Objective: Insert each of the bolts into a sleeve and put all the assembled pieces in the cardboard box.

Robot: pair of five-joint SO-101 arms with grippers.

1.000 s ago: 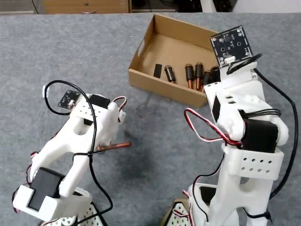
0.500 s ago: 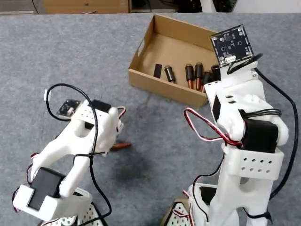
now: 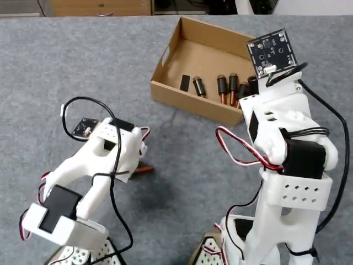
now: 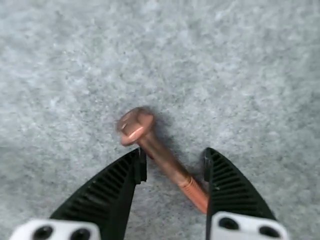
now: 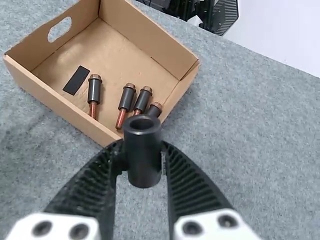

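Grey felt tabletop (image 3: 66, 55), wooden drawers (image 3: 102, 6) behind

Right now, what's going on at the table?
The left pincer is open, down over a copper bolt lying on the grey table, with a finger on each side of its shank. The right pincer holds a black sleeve upright near the cardboard box. Four assembled pieces already lie in the box; this bolt and sleeve are not yet joined.
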